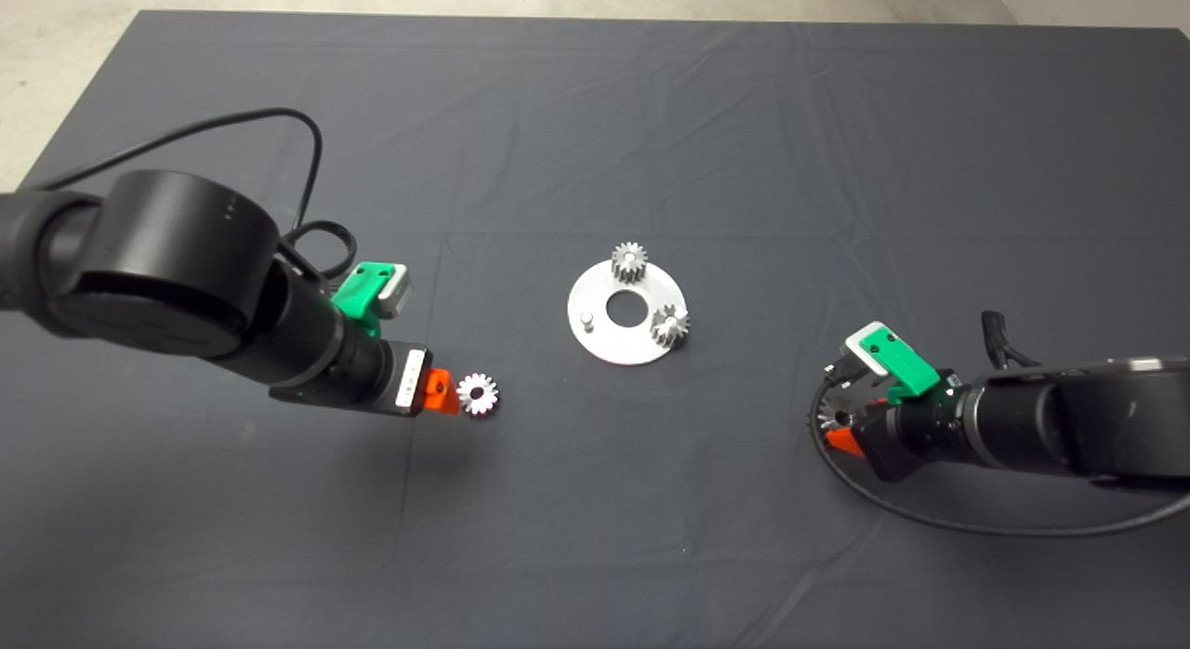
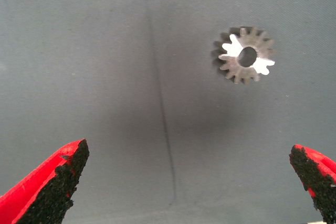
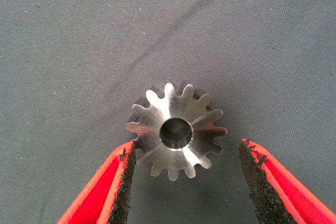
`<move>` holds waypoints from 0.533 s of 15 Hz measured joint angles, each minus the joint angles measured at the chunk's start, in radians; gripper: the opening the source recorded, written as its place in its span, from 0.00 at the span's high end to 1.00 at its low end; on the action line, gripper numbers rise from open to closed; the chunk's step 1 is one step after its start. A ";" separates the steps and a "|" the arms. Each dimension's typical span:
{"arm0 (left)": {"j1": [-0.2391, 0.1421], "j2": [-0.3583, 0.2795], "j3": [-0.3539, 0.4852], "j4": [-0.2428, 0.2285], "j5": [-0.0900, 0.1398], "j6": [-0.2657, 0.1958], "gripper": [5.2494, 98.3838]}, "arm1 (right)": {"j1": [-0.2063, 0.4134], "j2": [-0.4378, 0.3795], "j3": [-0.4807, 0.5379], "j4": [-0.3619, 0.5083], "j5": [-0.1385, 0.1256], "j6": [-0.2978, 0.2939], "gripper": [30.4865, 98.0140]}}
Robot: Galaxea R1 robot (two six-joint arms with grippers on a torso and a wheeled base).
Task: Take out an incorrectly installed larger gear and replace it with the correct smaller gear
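The smaller gear (image 1: 478, 394) lies flat on the mat to the left of the round silver plate (image 1: 614, 347). It shows in the left wrist view (image 2: 244, 55), dark grey with flaring teeth. My left gripper (image 1: 453, 395) is open (image 2: 188, 150) just beside that gear and not touching it. The larger gear (image 3: 176, 129) lies on the mat between the pads of my right gripper (image 3: 186, 150). One pad (image 3: 126, 182) is at its teeth, the other stands apart. In the head view this gear (image 1: 826, 414) peeks out at my right gripper (image 1: 837, 426), to the right of the plate.
The plate carries two small silver gears, one at its far edge (image 1: 629, 261) and one at its right edge (image 1: 669, 325). A bare peg (image 1: 587, 318) stands on its left side and a round hole is in its middle. A black cable (image 1: 930, 519) loops under the right arm.
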 measured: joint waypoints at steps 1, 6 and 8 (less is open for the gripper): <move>0.000 0.000 0.000 0.000 0.001 0.001 0.00 | 0.001 0.000 0.006 -0.001 0.001 0.000 0.63; 0.000 0.000 -0.001 0.025 0.001 0.001 0.00 | 0.060 -0.047 0.079 0.009 0.001 0.020 0.52; 0.000 0.001 -0.012 0.025 0.000 0.001 0.00 | 0.141 -0.093 0.110 0.071 0.001 0.037 0.50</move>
